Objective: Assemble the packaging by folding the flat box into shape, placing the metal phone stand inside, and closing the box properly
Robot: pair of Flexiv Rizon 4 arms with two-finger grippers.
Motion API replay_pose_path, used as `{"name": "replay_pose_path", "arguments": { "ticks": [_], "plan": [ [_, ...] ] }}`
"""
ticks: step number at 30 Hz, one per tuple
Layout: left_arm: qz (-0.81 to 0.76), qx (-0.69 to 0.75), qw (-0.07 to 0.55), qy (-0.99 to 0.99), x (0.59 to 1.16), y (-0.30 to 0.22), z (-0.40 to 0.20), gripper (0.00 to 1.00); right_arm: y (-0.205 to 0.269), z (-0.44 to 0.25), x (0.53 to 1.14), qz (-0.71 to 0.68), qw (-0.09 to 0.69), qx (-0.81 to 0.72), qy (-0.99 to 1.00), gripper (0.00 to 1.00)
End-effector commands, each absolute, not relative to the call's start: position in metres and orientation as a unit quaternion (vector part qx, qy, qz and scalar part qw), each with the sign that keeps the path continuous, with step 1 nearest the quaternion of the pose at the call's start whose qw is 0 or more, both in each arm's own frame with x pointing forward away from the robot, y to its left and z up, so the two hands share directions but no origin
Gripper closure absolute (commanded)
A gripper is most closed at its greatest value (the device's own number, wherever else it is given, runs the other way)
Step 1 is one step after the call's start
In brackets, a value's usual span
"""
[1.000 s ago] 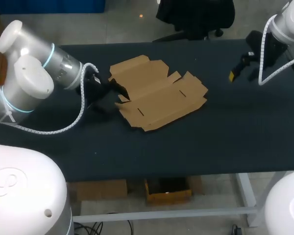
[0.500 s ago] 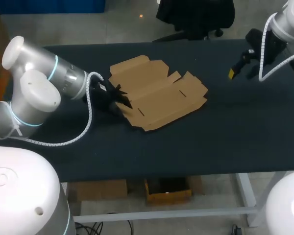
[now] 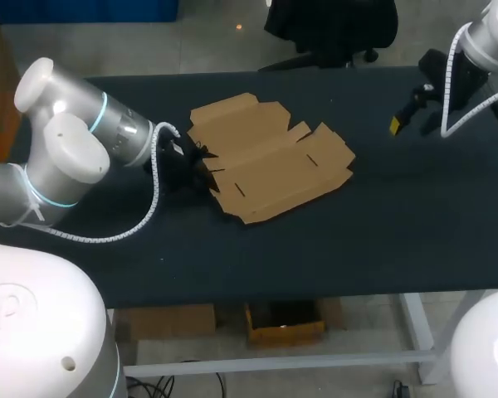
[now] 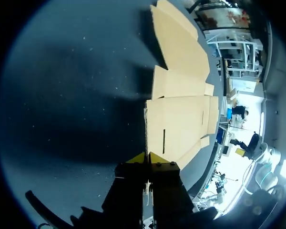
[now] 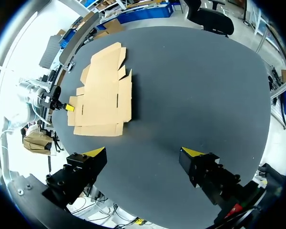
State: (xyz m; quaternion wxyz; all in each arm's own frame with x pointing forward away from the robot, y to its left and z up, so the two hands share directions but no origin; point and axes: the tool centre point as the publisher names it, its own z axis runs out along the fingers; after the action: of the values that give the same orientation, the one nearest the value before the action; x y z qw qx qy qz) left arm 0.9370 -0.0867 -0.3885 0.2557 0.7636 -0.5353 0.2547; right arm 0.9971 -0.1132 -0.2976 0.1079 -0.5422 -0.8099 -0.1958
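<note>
My left pincer (image 4: 147,159) has slid in and now grasps the flat box (image 4: 181,119) by its edge, ready for folding; my right pincer (image 5: 144,155) hangs released.

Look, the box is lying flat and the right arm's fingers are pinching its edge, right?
Wrong arm. The box lies flat, but the left arm's fingers are pinching its edge, as the left wrist view shows. The right arm's fingers are open, far off.
</note>
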Motion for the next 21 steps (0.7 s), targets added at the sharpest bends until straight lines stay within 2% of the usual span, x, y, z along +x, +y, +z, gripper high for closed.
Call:
{"name": "replay_pose_path", "arguments": {
  "ticks": [1, 10, 14, 21],
  "plan": [
    [0.238, 0.751, 0.269, -0.554, 0.938, -0.070, -0.378, 1.00, -0.112, -0.295, 0.995, -0.196, 0.112, -0.541, -0.810, 0.00],
    [0.221, 0.725, 0.274, -0.592, 0.933, -0.046, -0.371, 1.00, -0.105, -0.296, 0.983, -0.187, 0.117, -0.554, -0.802, 0.00],
    [0.204, 0.685, 0.296, -0.634, 0.933, -0.042, -0.371, 1.00, -0.105, -0.296, 0.978, -0.186, 0.118, -0.560, -0.799, 0.00],
    [0.190, 0.679, 0.280, -0.652, 0.931, -0.039, -0.371, 1.00, -0.107, -0.296, 0.973, -0.185, 0.118, -0.567, -0.794, 0.00]
  ]
}}
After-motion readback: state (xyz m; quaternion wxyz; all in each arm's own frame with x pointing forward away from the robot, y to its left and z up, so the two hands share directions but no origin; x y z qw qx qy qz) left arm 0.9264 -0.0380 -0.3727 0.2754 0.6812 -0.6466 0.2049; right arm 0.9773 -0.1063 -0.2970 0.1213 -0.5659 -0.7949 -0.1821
